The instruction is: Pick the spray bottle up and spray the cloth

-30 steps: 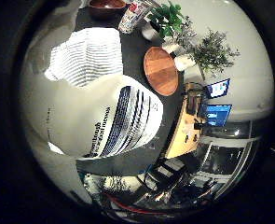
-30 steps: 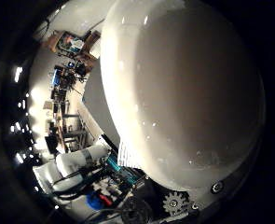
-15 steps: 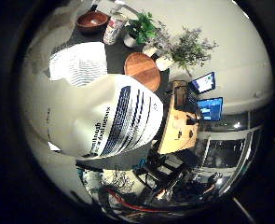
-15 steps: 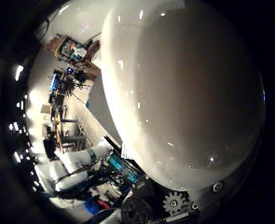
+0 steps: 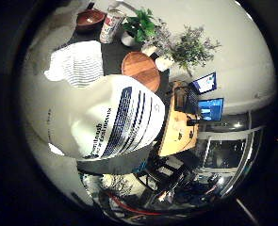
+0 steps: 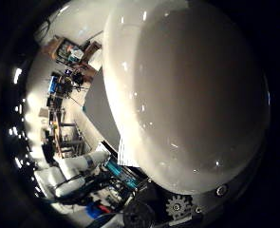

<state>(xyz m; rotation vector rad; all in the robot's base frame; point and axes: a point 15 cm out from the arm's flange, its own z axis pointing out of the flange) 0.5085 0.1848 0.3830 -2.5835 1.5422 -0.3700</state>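
The white spray bottle [image 5: 101, 122] with a dark printed label lies close against my palm and fills much of both views; its smooth white body [image 6: 191, 95] covers most of the thumb side view. My right hand [image 6: 177, 209] shows only as a geared black part under the bottle, and it is shut on the bottle, which hangs above the table. The striped white cloth [image 5: 79, 63] lies on the dark table [image 5: 112, 54] beyond the bottle, apart from it.
On the table beside the cloth lie a round wooden board [image 5: 141, 70], a brown bowl [image 5: 90, 19], a can [image 5: 112, 26] and potted plants [image 5: 141, 26]. A wooden desk [image 5: 178, 127] with lit screens [image 5: 204, 84] stands past the table.
The hand has moved with the bottle, which keeps its place against the palm. The cloth and table now look smaller and farther, with the bowl and can more fully in view.
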